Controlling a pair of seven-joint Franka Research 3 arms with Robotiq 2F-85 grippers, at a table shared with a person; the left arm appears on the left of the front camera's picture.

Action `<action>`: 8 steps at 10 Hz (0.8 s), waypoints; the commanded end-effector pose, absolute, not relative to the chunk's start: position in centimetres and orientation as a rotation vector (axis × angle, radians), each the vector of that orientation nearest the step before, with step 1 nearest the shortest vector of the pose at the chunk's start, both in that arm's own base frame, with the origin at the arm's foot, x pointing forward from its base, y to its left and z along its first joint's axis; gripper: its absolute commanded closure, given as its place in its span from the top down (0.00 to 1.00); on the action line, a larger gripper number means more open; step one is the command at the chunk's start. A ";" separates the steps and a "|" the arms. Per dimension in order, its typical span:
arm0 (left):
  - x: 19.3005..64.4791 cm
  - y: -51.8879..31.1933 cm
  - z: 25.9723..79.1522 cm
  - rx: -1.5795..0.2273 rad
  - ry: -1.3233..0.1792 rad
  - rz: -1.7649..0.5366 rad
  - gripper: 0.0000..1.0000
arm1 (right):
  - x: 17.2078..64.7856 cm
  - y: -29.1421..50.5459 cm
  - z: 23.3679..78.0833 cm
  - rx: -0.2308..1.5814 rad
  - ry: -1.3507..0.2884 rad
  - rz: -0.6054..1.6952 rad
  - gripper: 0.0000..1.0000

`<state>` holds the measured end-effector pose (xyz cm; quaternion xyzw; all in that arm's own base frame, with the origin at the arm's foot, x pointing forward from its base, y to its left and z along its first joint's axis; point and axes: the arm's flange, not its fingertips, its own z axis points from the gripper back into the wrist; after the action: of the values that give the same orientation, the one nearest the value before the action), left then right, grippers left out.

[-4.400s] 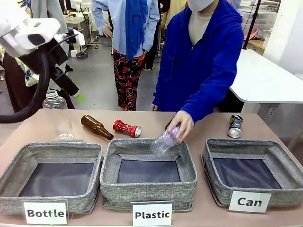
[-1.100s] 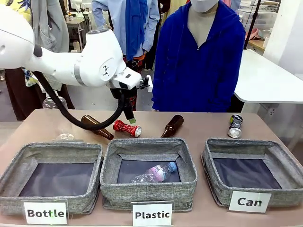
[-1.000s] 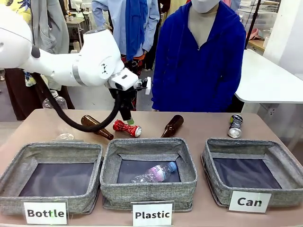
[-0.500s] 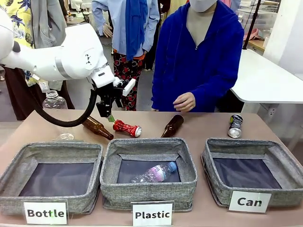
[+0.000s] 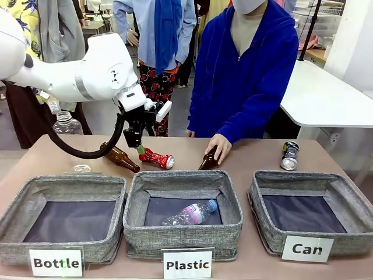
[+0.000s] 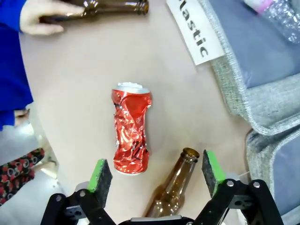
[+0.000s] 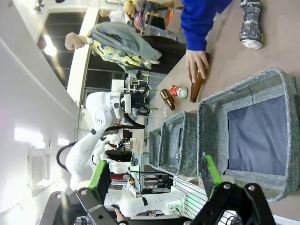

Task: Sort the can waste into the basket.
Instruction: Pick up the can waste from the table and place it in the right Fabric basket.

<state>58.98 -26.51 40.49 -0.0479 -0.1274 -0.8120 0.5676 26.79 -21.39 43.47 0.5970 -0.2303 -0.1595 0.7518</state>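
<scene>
The crushed red can [image 5: 156,157] lies on the table behind the middle bin. My left gripper [image 5: 139,146] hangs open just above its left end. In the left wrist view the red can [image 6: 131,135] lies a little beyond my open left gripper [image 6: 156,169], with a brown bottle [image 6: 171,194] neck between the fingers. The silver can [image 5: 289,155] lies at the back right, behind the "Can" basket [image 5: 355,244], which holds nothing. My right gripper [image 7: 155,172] stands open high above the basket [image 7: 212,122], with the silver can [image 7: 251,23] beyond it.
A person's hand [image 5: 218,146] rests on a second brown bottle [image 5: 208,158] behind the "Plastic" bin [image 5: 180,239], which holds a clear bottle [image 5: 189,214]. The "Bottle" bin [image 5: 70,181] sits at the left. Another clear bottle [image 5: 66,123] stands at the far left.
My left gripper swung left from over the red can, then came back a little and lower toward it. The person's hand came down onto the middle brown bottle.
</scene>
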 end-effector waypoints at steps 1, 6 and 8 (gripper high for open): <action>59.5 -25.5 41.1 -0.160 -0.315 -1.910 1.00 | 27.1 -21.6 43.6 1.317 -0.535 -0.328 1.00; 49.8 -15.3 45.5 -0.438 -0.795 -1.972 1.00 | 27.1 -21.6 43.6 1.317 -0.535 -0.328 1.00; 43.8 -10.0 47.4 -0.344 -0.883 -1.859 1.00 | 27.1 -21.6 43.6 1.317 -0.535 -0.328 1.00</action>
<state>48.12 -12.35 47.30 -0.1579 -0.3593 -0.7771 0.4921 26.85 -21.41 43.44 0.5970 -0.2293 -0.1596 0.7520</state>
